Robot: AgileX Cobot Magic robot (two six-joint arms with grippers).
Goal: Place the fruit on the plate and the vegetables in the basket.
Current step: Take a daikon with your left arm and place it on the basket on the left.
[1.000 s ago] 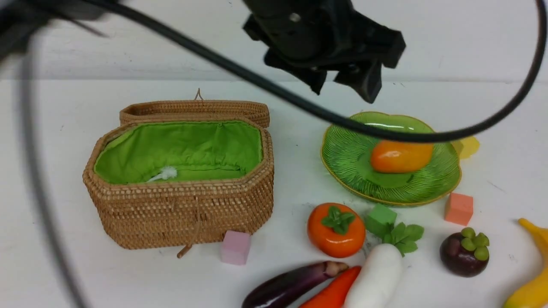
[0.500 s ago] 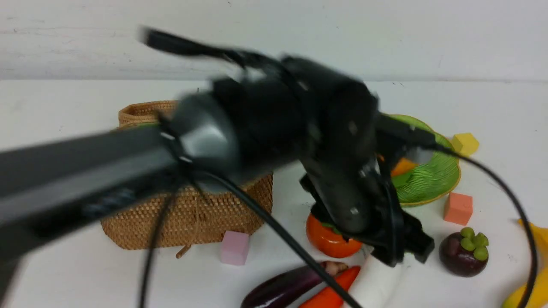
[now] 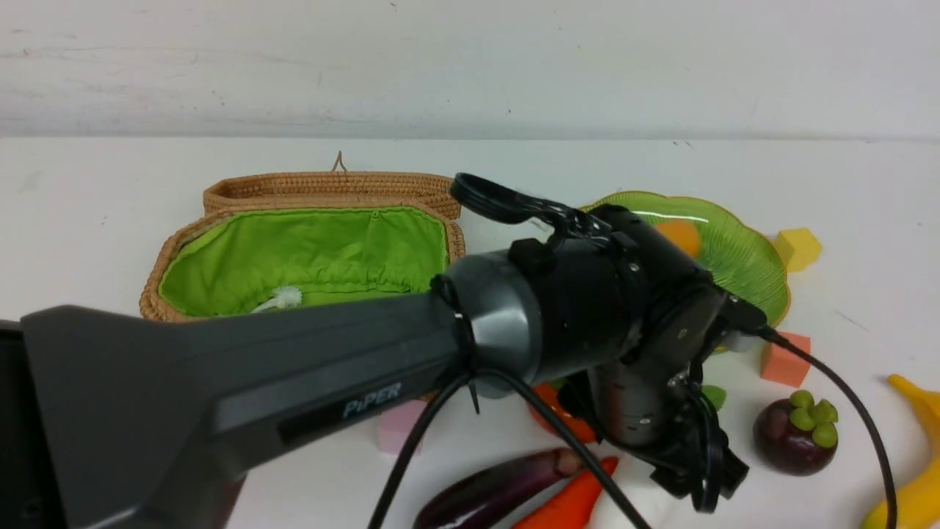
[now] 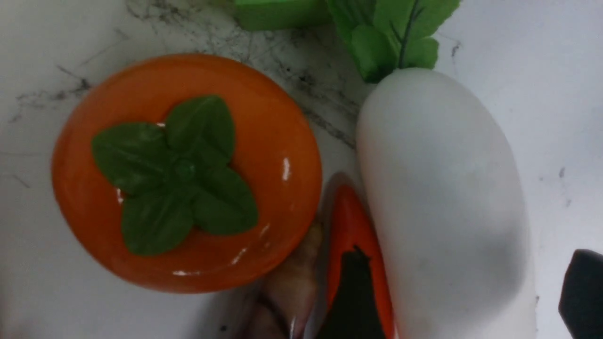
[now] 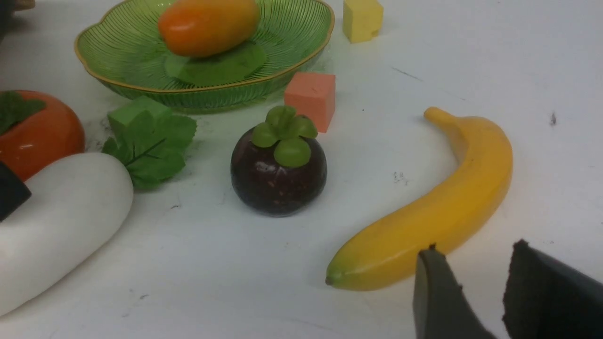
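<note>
White tabletop (image 3: 110, 206): only mango (image 5: 207, 26) is set on plate (image 5: 292, 42); no veg is seen in basket (image 3: 158, 283), so 3 fruit + 3 veg are judged left. Radish (image 4: 443, 188) is straddled by open L end effector (image 4: 466, 278), ungripped. R end effector (image 5: 476, 282) is held ajar, empty, beside banana (image 5: 447, 202).

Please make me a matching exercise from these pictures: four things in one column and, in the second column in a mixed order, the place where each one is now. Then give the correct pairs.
Things:
1. mango
2. mangosteen
3. white radish
4. banana

Places:
A. on the table, beside the orange-pink cube
B. between the open jaws of the left pincer
C. on the table, farthest to the robot's right
D. on the green plate

Pairs: 1-D, 2-A, 3-B, 4-C
</note>
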